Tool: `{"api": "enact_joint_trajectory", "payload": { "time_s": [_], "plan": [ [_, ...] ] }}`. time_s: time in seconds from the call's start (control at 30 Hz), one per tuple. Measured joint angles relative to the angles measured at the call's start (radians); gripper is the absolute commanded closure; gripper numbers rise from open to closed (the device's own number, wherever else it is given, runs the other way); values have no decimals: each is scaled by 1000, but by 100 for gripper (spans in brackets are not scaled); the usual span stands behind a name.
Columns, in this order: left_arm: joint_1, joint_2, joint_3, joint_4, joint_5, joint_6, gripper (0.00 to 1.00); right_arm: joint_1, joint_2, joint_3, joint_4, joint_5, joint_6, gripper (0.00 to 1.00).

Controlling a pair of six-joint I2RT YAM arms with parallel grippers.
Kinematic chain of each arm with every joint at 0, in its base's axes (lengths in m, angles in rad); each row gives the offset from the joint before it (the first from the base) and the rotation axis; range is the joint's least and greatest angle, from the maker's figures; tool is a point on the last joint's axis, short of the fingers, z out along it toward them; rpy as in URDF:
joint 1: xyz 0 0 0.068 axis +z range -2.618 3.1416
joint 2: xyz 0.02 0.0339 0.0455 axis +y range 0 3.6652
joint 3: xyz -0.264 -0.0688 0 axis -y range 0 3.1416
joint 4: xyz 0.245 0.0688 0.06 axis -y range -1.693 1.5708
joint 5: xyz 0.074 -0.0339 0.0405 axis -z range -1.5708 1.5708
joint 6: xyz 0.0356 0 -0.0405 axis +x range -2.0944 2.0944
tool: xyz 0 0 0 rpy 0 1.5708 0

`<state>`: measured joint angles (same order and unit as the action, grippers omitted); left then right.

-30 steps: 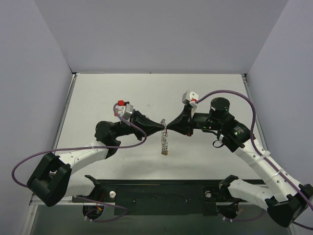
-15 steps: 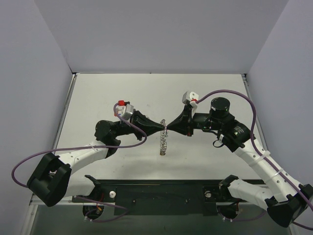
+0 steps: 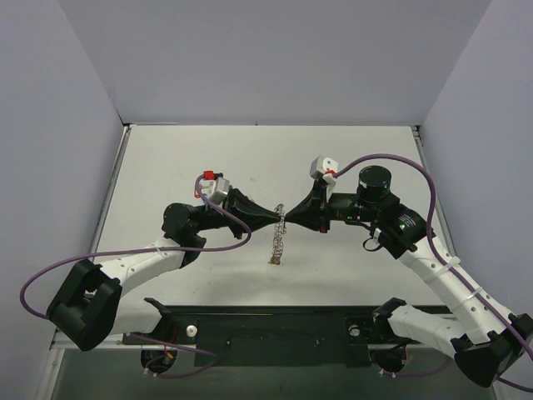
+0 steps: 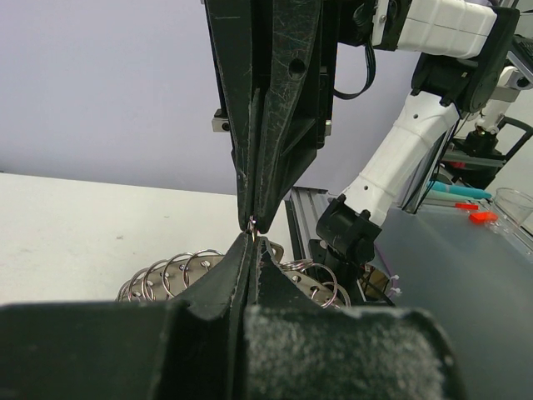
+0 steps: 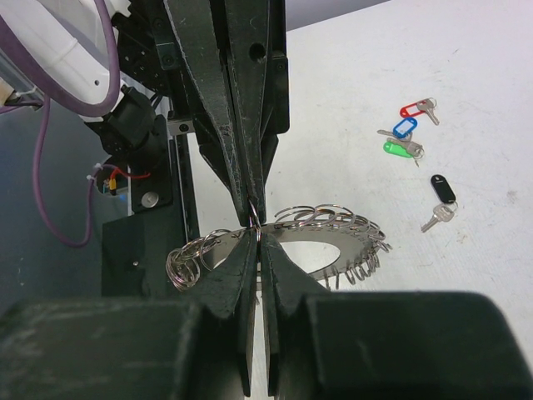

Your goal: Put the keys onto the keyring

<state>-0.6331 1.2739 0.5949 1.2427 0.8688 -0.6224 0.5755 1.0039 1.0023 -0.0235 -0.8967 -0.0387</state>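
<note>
Left gripper [image 3: 277, 219], right gripper [image 3: 287, 218] on keyring [image 3: 279, 244]

Keyring [image 3: 279, 239] hangs between left pincer [image 3: 276, 218] and right pincer [image 3: 288, 218], over table [image 3: 166, 167]

One keyring [image 5: 310, 240], its small rings too many to count. Four keys [image 5: 435, 217] on one tabletop [image 5: 475, 75]: one red tag [image 5: 410, 109], one blue tag [image 5: 405, 127], one green tag [image 5: 397, 149], one black tag [image 5: 442, 188]. Two arms, with one left end effector [image 3: 277, 218] and one right end effector [image 3: 286, 218].
</note>
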Motion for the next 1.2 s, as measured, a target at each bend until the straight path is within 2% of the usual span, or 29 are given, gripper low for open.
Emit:
{"api": "enact_joint_trajectory", "payload": {
  "time_s": [1.2],
  "plan": [
    [1,8,19,-28,11,6,100,-6,0,2,-3,1,8,100]
  ]
}}
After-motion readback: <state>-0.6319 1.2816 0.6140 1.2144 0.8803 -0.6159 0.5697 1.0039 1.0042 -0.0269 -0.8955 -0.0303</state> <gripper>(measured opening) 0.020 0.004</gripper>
